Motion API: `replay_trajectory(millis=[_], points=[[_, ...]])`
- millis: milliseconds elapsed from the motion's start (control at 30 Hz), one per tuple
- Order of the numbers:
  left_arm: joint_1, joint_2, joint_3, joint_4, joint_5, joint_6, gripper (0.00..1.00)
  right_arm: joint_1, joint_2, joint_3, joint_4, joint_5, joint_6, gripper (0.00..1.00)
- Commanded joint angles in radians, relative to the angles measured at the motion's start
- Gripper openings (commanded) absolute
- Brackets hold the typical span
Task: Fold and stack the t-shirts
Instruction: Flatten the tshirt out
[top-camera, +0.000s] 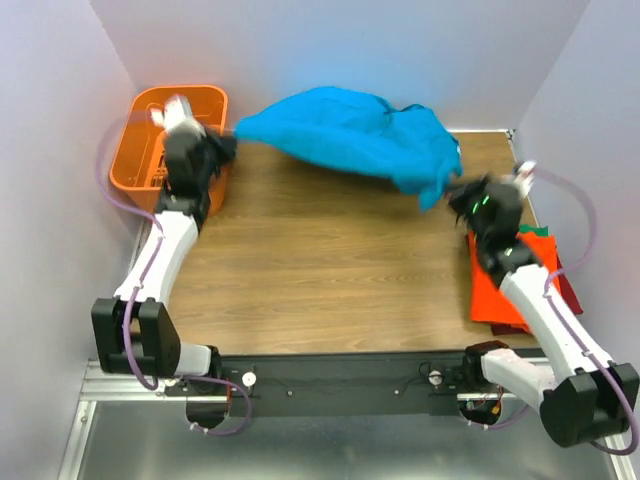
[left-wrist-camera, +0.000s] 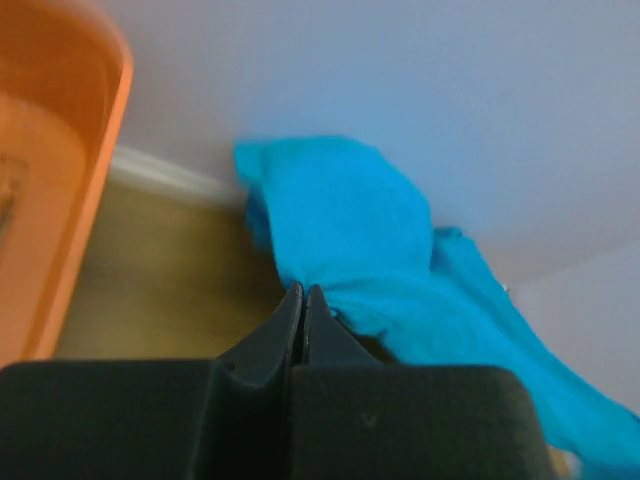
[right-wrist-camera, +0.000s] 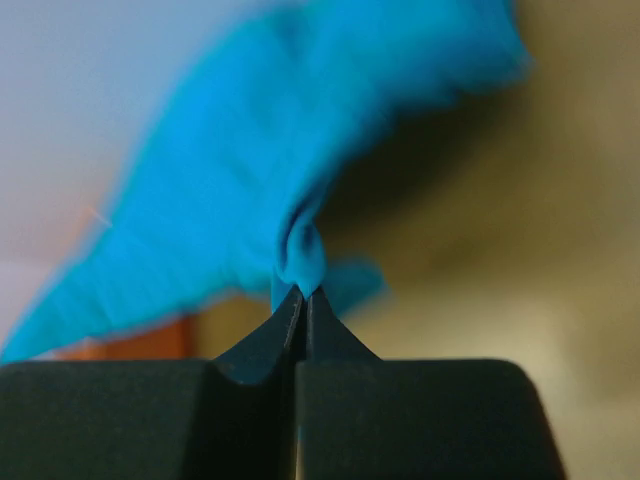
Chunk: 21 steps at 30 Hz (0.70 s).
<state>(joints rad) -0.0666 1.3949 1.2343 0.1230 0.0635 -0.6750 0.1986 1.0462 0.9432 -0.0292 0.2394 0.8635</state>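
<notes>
surface: brown wood-grain table (top-camera: 320, 270) | 10 o'clock corner: orange slotted basket (top-camera: 140, 130), upright, against the far-left edge | 4 o'clock, right edge: flat folded pile, orange t-shirt (top-camera: 495, 295) on top, edges of green t-shirt (top-camera: 535, 232) and dark red t-shirt (top-camera: 566, 285) showing beneath

From the top view we look down from above and behind the arms (top-camera: 165, 250), their bases at the bottom edge, and we take in the whole table (top-camera: 330, 270) out to the back wall (top-camera: 330, 40). On the left wrist we sit right behind the left gripper (left-wrist-camera: 303, 292), very near, facing forward past it toward the back wall, with the orange basket (left-wrist-camera: 60, 200) at our left edge. On the right wrist we sit just as near behind the right gripper (right-wrist-camera: 303, 295), and the far scene blurs. All three views share the teal-blue t-shirt (top-camera: 350, 135)
</notes>
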Motion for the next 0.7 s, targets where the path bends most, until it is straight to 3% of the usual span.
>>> replay_trajectory(millis=[0, 33, 67, 133, 167, 233, 367, 433, 667], points=[[0.005, -0.128, -0.387, 0.084, 0.032, -0.129, 0.0, -0.001, -0.097, -0.473, 0.015, -0.233, 0.169, 0.16], [0.005, -0.129, -0.474, 0.096, 0.036, -0.139, 0.0, -0.002, -0.094, -0.5, 0.015, -0.288, 0.149, 0.27], [0.004, -0.125, -0.514, 0.124, 0.041, -0.146, 0.0, -0.001, -0.084, -0.52, 0.015, -0.307, 0.135, 0.59], [0.004, -0.12, -0.605, 0.164, 0.07, -0.161, 0.02, -0.001, -0.086, -0.549, 0.005, -0.343, 0.092, 0.83], [0.002, -0.12, -0.625, 0.173, 0.079, -0.164, 0.05, -0.001, -0.09, -0.549, -0.038, -0.342, 0.085, 0.87], [0.001, -0.137, -0.659, 0.175, 0.073, -0.167, 0.16, -0.001, -0.104, -0.535, -0.086, -0.327, 0.06, 0.89], [-0.007, -0.194, -0.722, 0.164, 0.046, -0.163, 0.25, -0.002, -0.135, -0.52, -0.169, -0.246, 0.039, 0.89], [-0.009, -0.209, -0.727, 0.156, 0.013, -0.153, 0.26, -0.001, -0.12, -0.512, -0.176, -0.183, 0.032, 0.88], [-0.01, -0.192, -0.665, 0.015, -0.106, -0.127, 0.24, -0.001, -0.035, -0.455, -0.236, -0.187, -0.011, 0.79]])
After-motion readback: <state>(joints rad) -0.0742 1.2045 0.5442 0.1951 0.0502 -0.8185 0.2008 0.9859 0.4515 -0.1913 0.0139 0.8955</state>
